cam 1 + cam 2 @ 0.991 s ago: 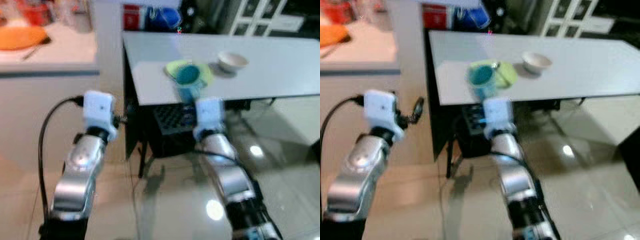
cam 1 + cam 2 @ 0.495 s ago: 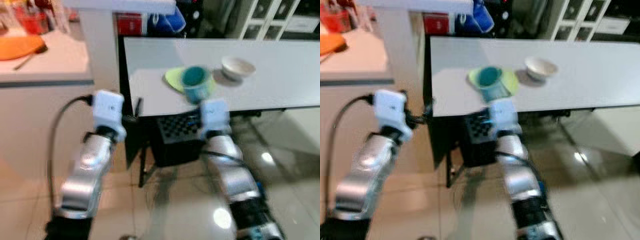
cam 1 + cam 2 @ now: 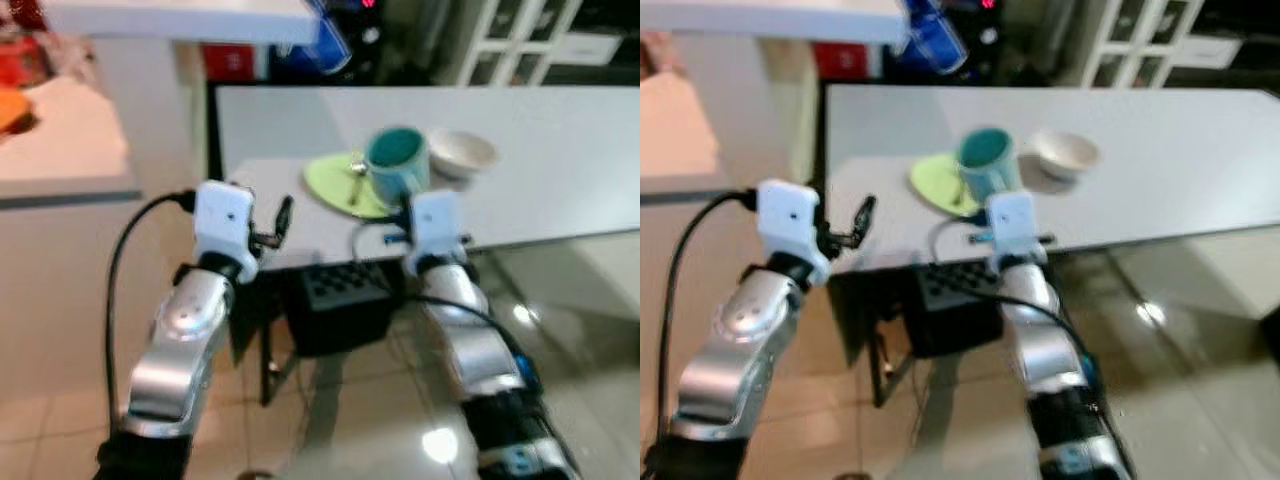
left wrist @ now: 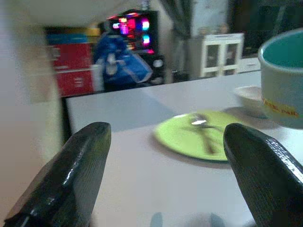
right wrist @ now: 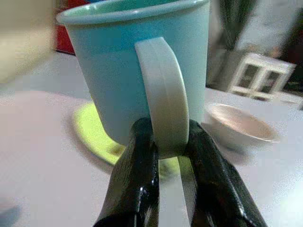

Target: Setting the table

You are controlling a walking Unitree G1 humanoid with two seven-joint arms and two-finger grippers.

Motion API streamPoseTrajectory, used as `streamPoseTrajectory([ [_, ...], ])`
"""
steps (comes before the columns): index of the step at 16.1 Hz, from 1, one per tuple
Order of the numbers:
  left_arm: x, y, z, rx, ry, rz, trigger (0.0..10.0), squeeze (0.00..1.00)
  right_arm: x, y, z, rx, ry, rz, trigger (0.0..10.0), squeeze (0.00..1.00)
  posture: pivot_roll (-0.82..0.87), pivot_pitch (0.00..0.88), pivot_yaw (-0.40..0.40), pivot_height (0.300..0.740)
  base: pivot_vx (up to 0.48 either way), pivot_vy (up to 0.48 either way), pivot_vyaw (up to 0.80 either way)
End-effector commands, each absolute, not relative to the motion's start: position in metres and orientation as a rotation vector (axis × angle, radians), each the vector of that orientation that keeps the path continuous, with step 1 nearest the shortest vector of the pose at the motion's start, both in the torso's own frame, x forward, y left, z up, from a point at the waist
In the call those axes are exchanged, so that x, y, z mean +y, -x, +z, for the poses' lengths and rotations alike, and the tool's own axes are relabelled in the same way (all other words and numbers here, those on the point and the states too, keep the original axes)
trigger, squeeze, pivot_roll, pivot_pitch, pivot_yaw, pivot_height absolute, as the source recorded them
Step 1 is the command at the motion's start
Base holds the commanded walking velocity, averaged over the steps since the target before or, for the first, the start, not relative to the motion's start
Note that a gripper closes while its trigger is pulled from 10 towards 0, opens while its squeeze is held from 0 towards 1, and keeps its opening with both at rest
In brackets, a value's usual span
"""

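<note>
Two silver arms reached toward a white table (image 3: 560, 150) in the left eye view: the right gripper (image 3: 408, 197) held a teal mug (image 3: 398, 163) up over the table's near edge, just beside a lime-green plate (image 3: 338, 184) with a spoon (image 3: 357, 168) lying on it; a white bowl (image 3: 462, 153) sat close behind the mug. Left gripper (image 3: 282, 215) hovered at the table's near edge, apart from the plate. Right eye view: same layout, black crate (image 3: 958, 305) under the table. Left wrist view: black fingers (image 4: 71, 177) spread wide with nothing between them, plate and spoon on the tabletop beyond, mug at the frame edge. Right wrist view: both fingers (image 5: 135, 182) clamped on the mug's handle (image 5: 161, 94), mug upright above the plate, bowl beside it.
</note>
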State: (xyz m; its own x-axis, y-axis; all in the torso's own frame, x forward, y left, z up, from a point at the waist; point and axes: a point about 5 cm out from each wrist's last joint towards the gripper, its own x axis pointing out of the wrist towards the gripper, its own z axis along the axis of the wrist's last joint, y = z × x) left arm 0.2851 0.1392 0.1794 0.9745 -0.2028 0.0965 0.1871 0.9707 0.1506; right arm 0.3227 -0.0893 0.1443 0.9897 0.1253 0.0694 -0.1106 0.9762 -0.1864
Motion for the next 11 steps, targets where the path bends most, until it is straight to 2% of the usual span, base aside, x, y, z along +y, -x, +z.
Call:
streamPoseTrajectory([
  [1,0.1347,-0.2859,0.1837,-0.128,-0.142,-0.208,10.0,0.0,-0.0972,-0.3251,0.1496,-0.105,0.193,0.101,10.0,0.0,0.22,0.0,-0.068,0.74,0.42,0.0,0.0],
  [5,0.1343,-0.2865,0.1838,-0.128,-0.148,-0.205,10.0,0.0,-0.0962,-0.3261,0.1502,-0.109,0.192,0.106,10.0,0.0,0.22,0.0,-0.065,0.74,0.42,0.0,0.0],
  [11,0.133,-0.287,0.1824,-0.119,-0.153,-0.207,10.0,0.0,-0.0936,-0.3268,0.1495,-0.108,0.187,0.117,10.0,0.0,0.22,0.0,-0.065,0.74,0.318,-0.352,0.0],
])
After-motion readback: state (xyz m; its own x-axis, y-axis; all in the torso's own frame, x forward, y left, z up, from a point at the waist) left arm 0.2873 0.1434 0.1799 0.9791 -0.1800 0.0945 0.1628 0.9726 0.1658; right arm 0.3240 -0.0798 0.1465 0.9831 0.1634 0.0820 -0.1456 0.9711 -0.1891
